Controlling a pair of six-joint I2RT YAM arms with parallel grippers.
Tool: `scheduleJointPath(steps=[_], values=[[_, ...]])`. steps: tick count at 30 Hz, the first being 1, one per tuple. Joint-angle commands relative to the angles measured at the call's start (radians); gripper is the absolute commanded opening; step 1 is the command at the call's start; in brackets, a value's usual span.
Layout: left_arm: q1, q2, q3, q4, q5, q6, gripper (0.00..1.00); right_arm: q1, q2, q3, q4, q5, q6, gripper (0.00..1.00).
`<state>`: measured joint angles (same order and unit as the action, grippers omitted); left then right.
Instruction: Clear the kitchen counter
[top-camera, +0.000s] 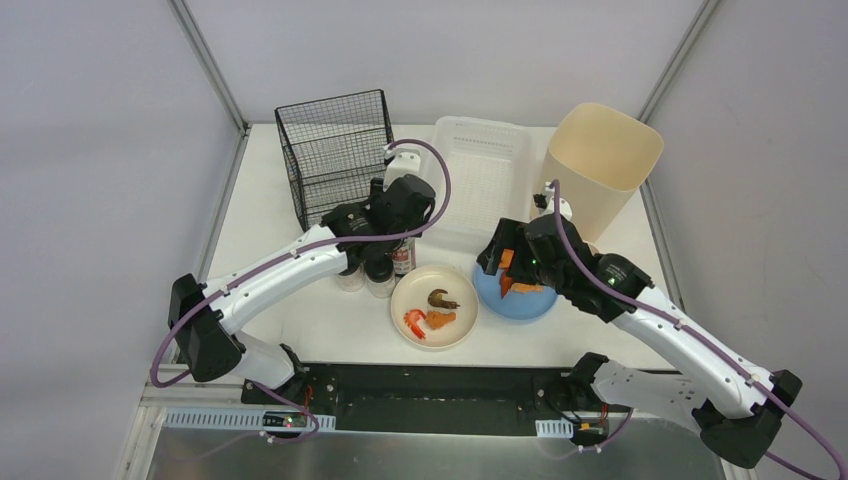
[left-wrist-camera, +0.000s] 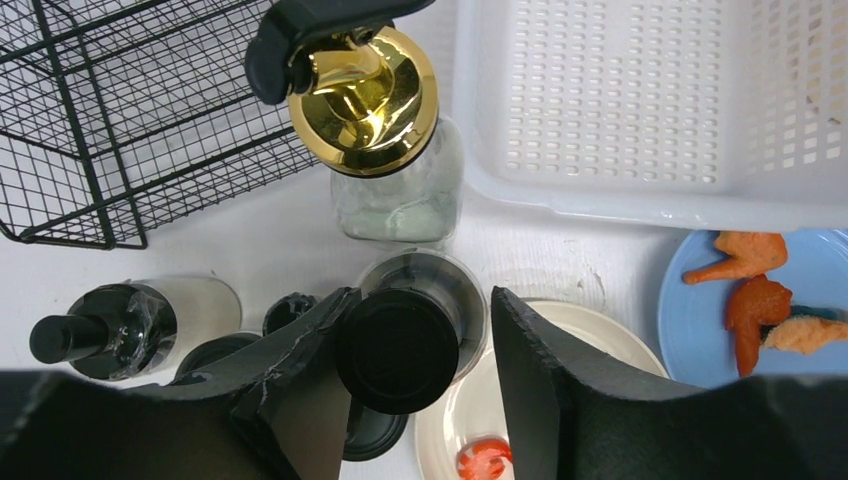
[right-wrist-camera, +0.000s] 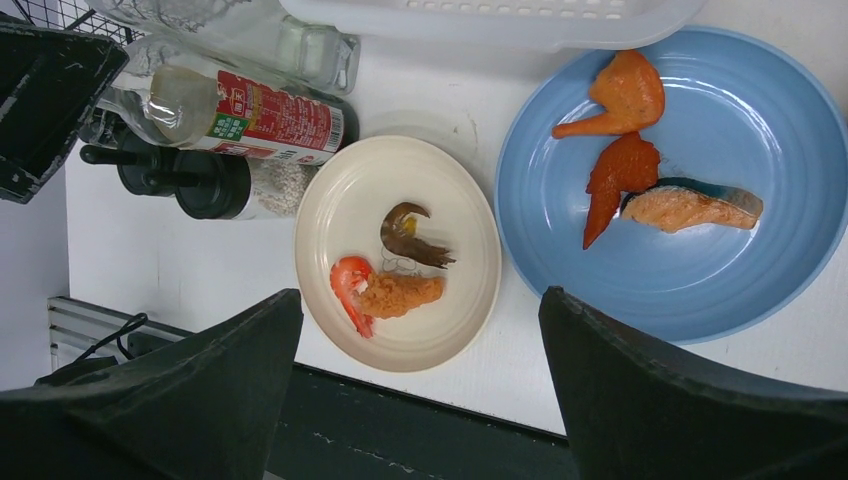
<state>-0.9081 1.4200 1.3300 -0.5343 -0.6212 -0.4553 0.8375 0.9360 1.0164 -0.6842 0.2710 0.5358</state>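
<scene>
Progress minimal: left end effector (left-wrist-camera: 420, 295) loosely straddles black-capped glass jar (left-wrist-camera: 398, 352), right end effector (right-wrist-camera: 420, 295) gapes empty, white counter (top-camera: 262, 200) cluttered.

White left arm (top-camera: 280, 272) and right arm (top-camera: 680, 335), black joints, purple cables (top-camera: 446, 185) looping alongside; matte black wedge-shaped pincer fingers (left-wrist-camera: 540, 385).

This is a robot test cell in a laboratory, dressed as a kitchen. Plain grey panels (top-camera: 90, 150) and bare metal posts (top-camera: 210, 65) close the white worktop (top-camera: 340, 325) on three sides, and a slotted cable duct (top-camera: 230, 418) runs by the arm bases. The kitchen part is only props: seasoning bottles (left-wrist-camera: 395, 345) around the left pincer (left-wrist-camera: 422, 300), a wire basket (top-camera: 335, 150) and a white slotted basket (top-camera: 490, 170) beyond it. A cream plate (right-wrist-camera: 330, 215) and a blue plate (right-wrist-camera: 700, 290) with food pieces lie below the right pincer (right-wrist-camera: 420, 295), and a beige bin (top-camera: 600, 150) stands beyond that.
</scene>
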Motion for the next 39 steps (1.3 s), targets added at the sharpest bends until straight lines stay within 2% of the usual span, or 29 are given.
scheduleJointPath(steps=[1,13,16,17,32,39], values=[[0.006,-0.009,-0.022,0.043,-0.039,0.004,0.49,0.002,-0.025,-0.005,0.002,-0.007,0.017,0.92],[0.009,-0.035,-0.036,0.05,-0.06,0.024,0.24,0.002,-0.015,-0.012,0.003,-0.02,0.032,0.91],[0.008,-0.041,-0.031,0.05,-0.057,0.043,0.11,0.001,-0.011,-0.013,0.006,-0.022,0.031,0.91],[0.008,-0.041,-0.028,0.05,-0.051,0.047,0.01,0.0,-0.012,-0.015,0.007,-0.02,0.033,0.91],[0.008,-0.115,0.025,0.05,-0.042,0.131,0.0,0.001,-0.003,-0.023,0.026,-0.025,0.032,0.91],[0.009,-0.125,0.074,0.05,0.028,0.139,0.0,0.001,-0.002,-0.022,0.029,-0.025,0.03,0.91]])
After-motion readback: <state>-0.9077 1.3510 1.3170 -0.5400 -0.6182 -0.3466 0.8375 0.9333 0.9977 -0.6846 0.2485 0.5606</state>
